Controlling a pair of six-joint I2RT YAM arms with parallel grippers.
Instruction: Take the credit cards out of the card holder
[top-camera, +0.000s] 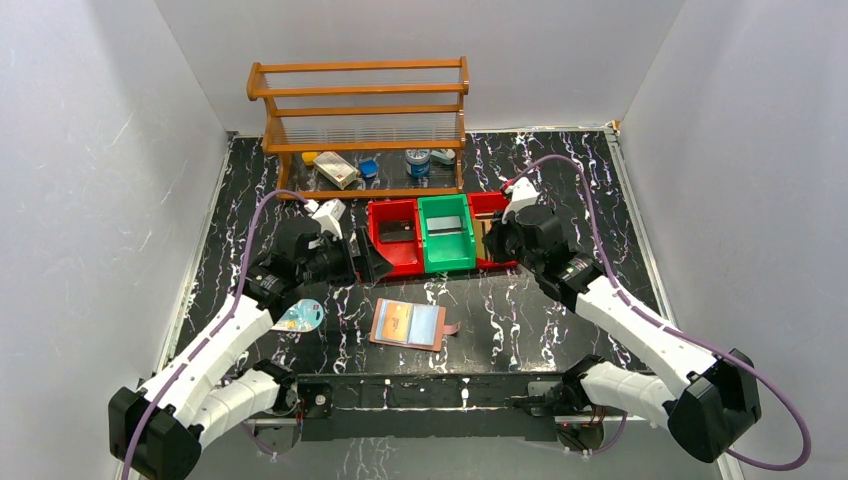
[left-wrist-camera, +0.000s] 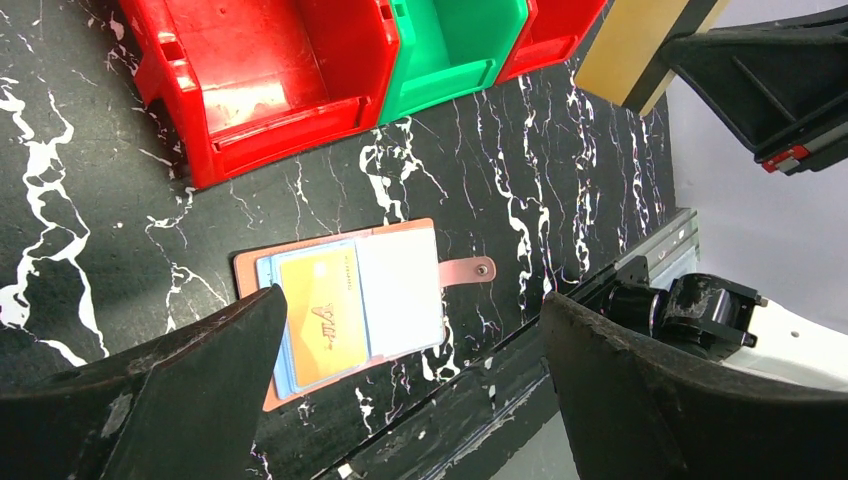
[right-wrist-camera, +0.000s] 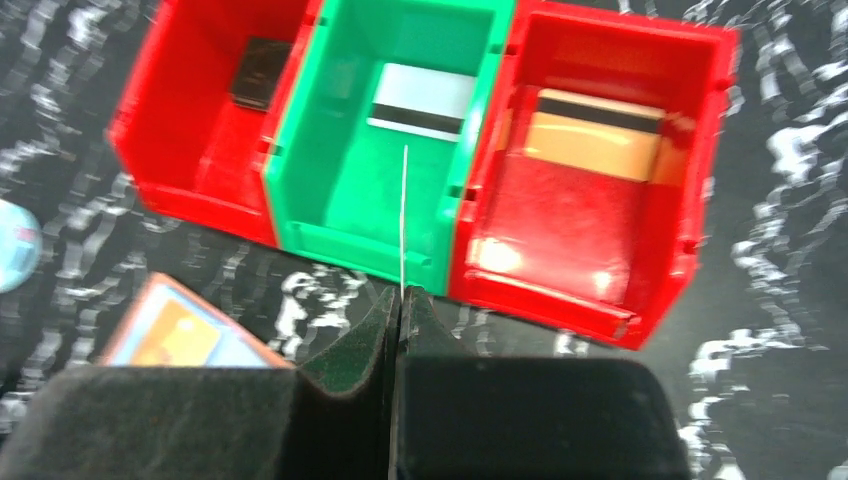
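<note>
The card holder (top-camera: 408, 323) lies open and flat on the black marbled table, snap tab to the right. An orange credit card (left-wrist-camera: 318, 315) sits in its left clear pocket; the right pocket (left-wrist-camera: 400, 290) looks pale. The holder's corner shows in the right wrist view (right-wrist-camera: 170, 330). My left gripper (top-camera: 365, 262) is open wide and empty, above the table between the bins and the holder (left-wrist-camera: 415, 330). My right gripper (top-camera: 487, 240) is shut on a thin card seen edge-on (right-wrist-camera: 404, 220), tan-faced in the left wrist view (left-wrist-camera: 630, 50), held over the bins' front.
Three bins stand in a row behind the holder: a left red bin (right-wrist-camera: 200, 170) with a dark card, a green bin (right-wrist-camera: 340, 190) with a white striped card, a right red bin (right-wrist-camera: 560, 230) with a tan striped card. A wooden rack (top-camera: 360, 110) stands at the back. A pale round disc (top-camera: 298, 318) lies by the left arm.
</note>
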